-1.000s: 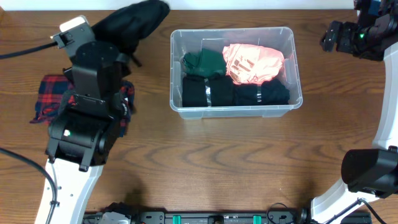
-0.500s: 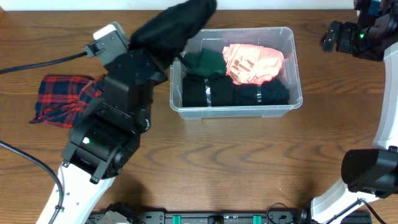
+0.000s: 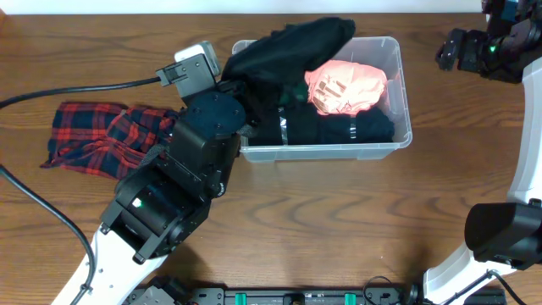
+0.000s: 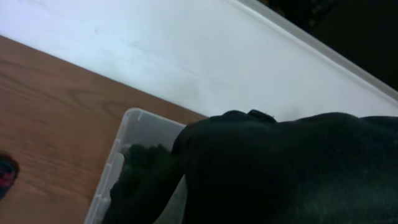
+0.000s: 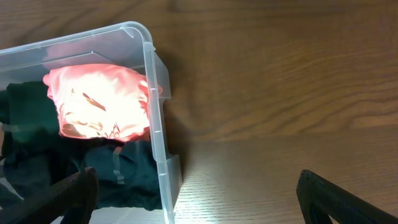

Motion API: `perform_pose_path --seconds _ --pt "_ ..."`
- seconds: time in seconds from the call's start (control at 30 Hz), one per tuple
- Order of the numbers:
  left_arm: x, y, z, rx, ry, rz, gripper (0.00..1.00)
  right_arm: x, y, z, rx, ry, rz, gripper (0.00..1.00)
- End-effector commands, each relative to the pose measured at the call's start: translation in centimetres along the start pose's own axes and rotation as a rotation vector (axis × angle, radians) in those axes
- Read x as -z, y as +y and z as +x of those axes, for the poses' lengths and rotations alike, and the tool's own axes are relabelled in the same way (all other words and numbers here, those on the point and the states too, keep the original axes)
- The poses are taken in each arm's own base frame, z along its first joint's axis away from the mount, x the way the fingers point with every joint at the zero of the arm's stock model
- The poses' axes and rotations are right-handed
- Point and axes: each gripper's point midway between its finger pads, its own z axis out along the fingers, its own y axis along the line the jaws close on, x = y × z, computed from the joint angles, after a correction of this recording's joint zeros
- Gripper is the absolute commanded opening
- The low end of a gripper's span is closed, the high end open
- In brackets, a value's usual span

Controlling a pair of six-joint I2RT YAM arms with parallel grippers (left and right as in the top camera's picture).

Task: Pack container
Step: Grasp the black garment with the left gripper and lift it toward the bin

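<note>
While the black garment (image 3: 288, 47) hangs draped over the far-left corner of the container (image 3: 322, 151), I judge the packing well along but not finished. The clear bin sits on the counter (image 3: 339, 220) toward the far side, a little right of centre, and it already holds a pink bundle (image 3: 345, 85) at its far right, a folded black piece (image 3: 284, 127) at near left and a dark navy one (image 3: 360, 127) at near right. My left arm (image 3: 169, 203) reaches in from the near left, with its claw buried under the black cloth. The left wrist view shows fabric, the bin's corner, the counter and the wall; that claw is nearly shut, and the cloth seems to hang from it. The right claw (image 5: 199, 199) hovers beyond the bin's right wall, spread wide and holding nothing. Left to do, as I read it: settle the black garment inside, then fetch the red plaid cloth (image 3: 102, 140) lying on the counter, well left of the bin.
</note>
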Motion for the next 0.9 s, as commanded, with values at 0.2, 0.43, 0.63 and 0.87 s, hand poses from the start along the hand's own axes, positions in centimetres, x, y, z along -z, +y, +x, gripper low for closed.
perform_pose_path --seconds 0.2,0.43,0.63,0.87 --pt "-0.9 -2.0 -1.5 0.182 -0.034 0.039 0.06 0.0 0.0 0.0 0.02 0.002 0.003 0.99" --pt "-2.8 -5.8 -0.8 0.298 0.011 0.184 0.06 0.0 0.0 0.0 0.02 0.002 0.003 0.99" --pt "-2.9 -8.1 -1.0 0.439 0.045 0.287 0.06 0.0 0.0 0.0 0.02 0.002 0.003 0.99" --pt "-2.8 -8.8 -0.9 0.568 0.09 0.32 0.06 0.0 0.0 0.0 0.02 0.002 0.003 0.99"
